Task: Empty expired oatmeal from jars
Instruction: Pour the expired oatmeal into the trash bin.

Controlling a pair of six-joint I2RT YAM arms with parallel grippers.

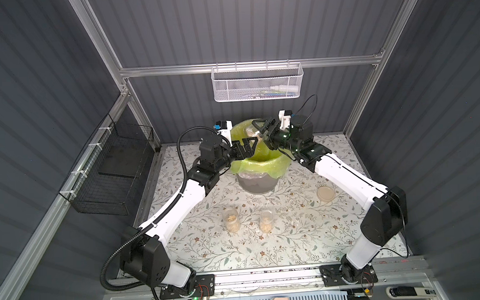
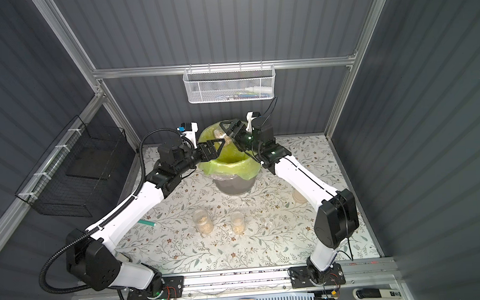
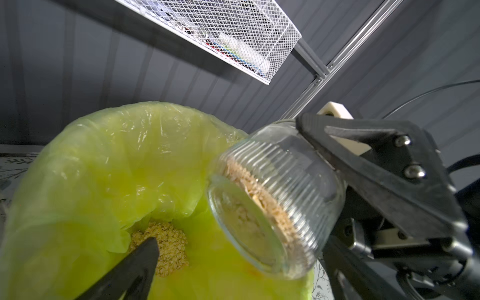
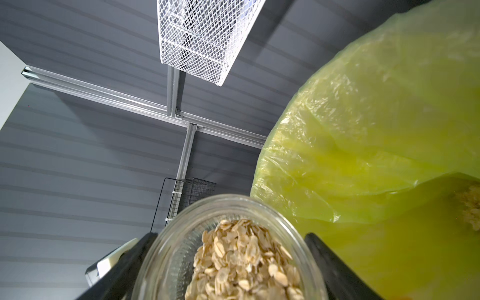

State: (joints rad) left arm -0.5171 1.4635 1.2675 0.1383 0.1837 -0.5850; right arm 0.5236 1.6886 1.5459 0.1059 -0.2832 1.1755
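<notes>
- My right gripper (image 1: 262,131) clasps the squat ribbed jar (image 3: 280,187), tipped over the grey bin (image 1: 256,183).
- Oatmeal (image 4: 241,265) lies inside it; an oatmeal heap (image 3: 166,249) sits in the yellow-green bag (image 3: 104,168).
- My left gripper (image 1: 250,148) is spread wide, empty, over the bin's edge.
- A narrow jar (image 1: 231,219) and a second narrow jar (image 1: 266,221) stand on the worktop (image 1: 294,238), oatmeal inside.

Far side of the table, a grey bin (image 1: 256,183) stands upright, its yellow-green bag (image 1: 262,166) folded out over the rim, glossy and crinkled. A floral cloth (image 1: 266,248) covers the tabletop. Up on the aluminium rail (image 1: 172,70) hangs a white mesh basket (image 1: 255,83), its contents too blurred to name. On the left wall there's a black wire basket (image 1: 107,174). In a top view, a teal stick (image 2: 147,223) lies on the cloth's left side.
</notes>
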